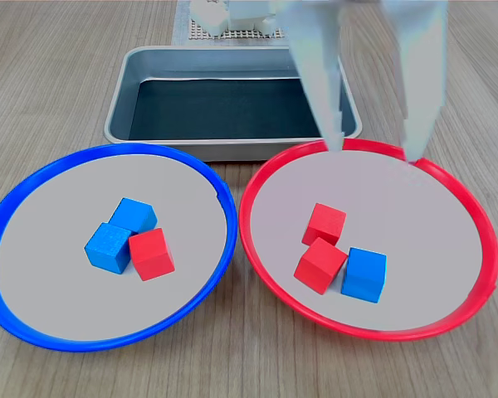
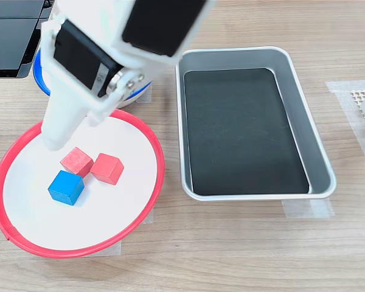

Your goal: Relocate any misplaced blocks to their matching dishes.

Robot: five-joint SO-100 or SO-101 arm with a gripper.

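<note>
The blue-rimmed dish (image 1: 33,195) holds two blue blocks (image 1: 108,246) (image 1: 134,215) and one red block (image 1: 152,254), all touching. In the red-rimmed dish (image 1: 266,178) (image 2: 147,137) lie two red blocks (image 1: 324,224) (image 1: 320,265) (image 2: 77,162) (image 2: 107,168) and one blue block (image 1: 364,274) (image 2: 66,187). My gripper (image 1: 375,148) hangs open over the red dish's far rim, its white fingers (image 1: 336,133) spread wide with nothing between them. In the second exterior view one finger (image 2: 53,137) points down just beyond the red blocks; the arm hides most of the blue dish (image 2: 39,78).
A rectangular metal tray (image 1: 120,108) (image 2: 231,58) with a black bottom stands behind the dishes in the first exterior view, to the right of them in the second exterior view. The wooden table (image 1: 249,365) runs on all sides. A white mesh mat (image 1: 201,31) lies beyond the tray.
</note>
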